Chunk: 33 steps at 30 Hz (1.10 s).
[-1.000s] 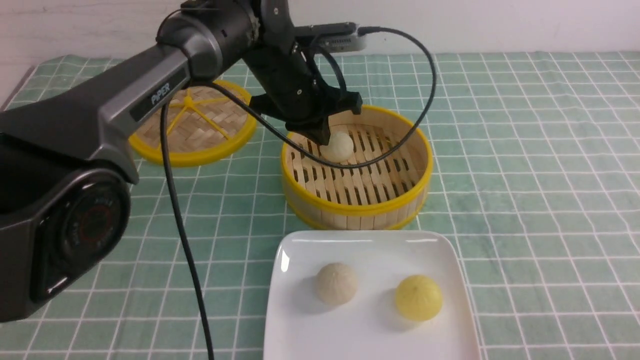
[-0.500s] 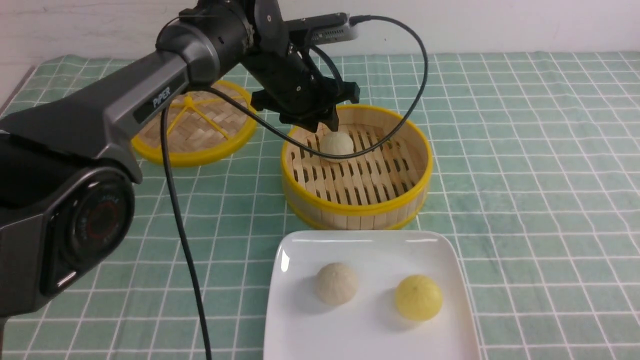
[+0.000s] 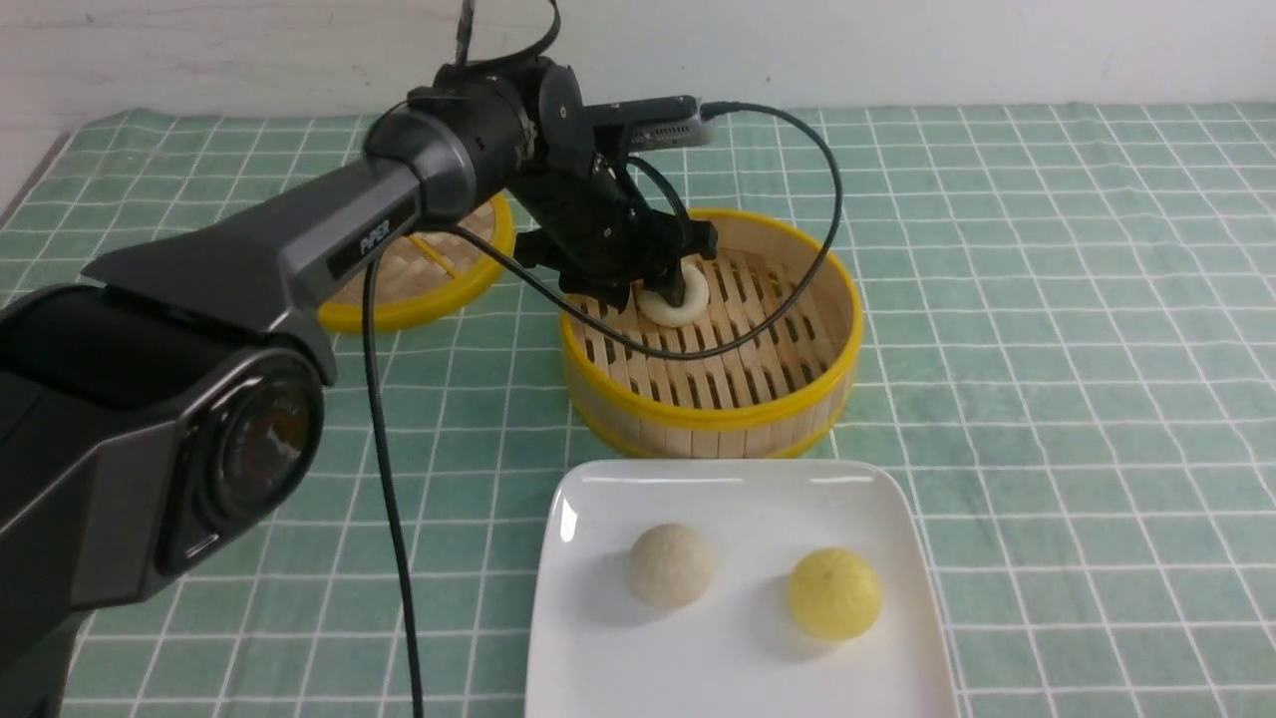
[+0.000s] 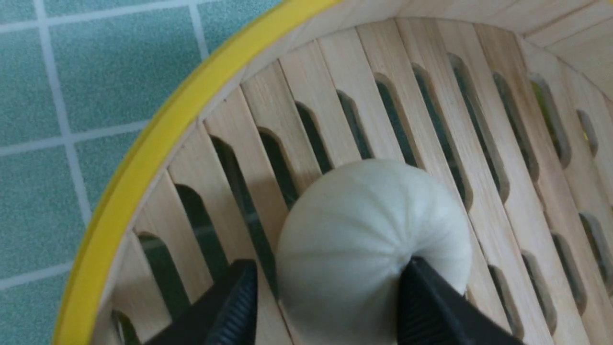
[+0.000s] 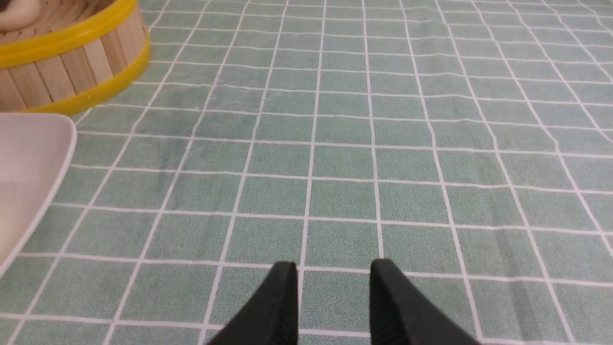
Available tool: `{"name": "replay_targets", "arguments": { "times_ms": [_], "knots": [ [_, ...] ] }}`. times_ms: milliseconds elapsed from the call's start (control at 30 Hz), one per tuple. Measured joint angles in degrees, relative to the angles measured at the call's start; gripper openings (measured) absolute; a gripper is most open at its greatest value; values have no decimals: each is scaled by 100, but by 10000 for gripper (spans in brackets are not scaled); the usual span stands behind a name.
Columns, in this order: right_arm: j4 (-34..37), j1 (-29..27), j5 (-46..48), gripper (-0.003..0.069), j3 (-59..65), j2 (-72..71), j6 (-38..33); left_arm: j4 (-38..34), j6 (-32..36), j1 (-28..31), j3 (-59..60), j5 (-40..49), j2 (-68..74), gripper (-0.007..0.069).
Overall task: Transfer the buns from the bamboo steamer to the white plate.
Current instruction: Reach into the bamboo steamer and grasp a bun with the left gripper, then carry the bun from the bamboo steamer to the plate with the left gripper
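One pale bun lies on the slotted floor of the bamboo steamer, toward its back left. My left gripper is down inside the steamer, open, with one finger pressing on top of that bun. One finger stands a little off the bun's side and the other overlaps its top. A second pale bun rests on the white plate. My right gripper hovers open over bare cloth, right of the plate, holding nothing.
A bright yellow bun shares the plate. The flat woven lid lies left of the steamer, partly behind my left arm. The arm's cable hangs across the steamer's front. The steamer's wall shows in the right wrist view. Green checked cloth covers the table.
My left gripper went from shut just above the bun to open. It dropped lower into the steamer, and one finger now presses on the bun's top. Nothing on the plate moved.
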Motion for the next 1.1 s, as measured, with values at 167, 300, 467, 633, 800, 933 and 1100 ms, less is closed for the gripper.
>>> {"name": "replay_targets", "arguments": {
  "times_ms": [167, 300, 467, 633, 800, 933, 1100],
  "knots": [
    [0, 0, 0, 240, 0, 0, 0, -54, -28, 0, -11, 128, 17, 290],
    [0, 0, 0, 240, 0, 0, 0, -167, 1, 0, -17, 325, -50, 67],
    [0, 0, 0, 240, 0, 0, 0, -282, 296, 0, 0, 678, -449, 29],
    [0, 0, 0, 240, 0, 0, 0, -288, 589, 0, 6, 1314, -1405, 29],
    [0, 0, 0, 240, 0, 0, 0, -288, 965, 0, 24, 2288, -2363, 29],
    [0, 0, 0, 240, 0, 0, 0, -295, 959, 0, 407, 2365, -3011, 30],
    [0, 0, 0, 240, 0, 0, 0, -295, 826, 0, 1812, 2359, -3830, 30]
  ]
}}
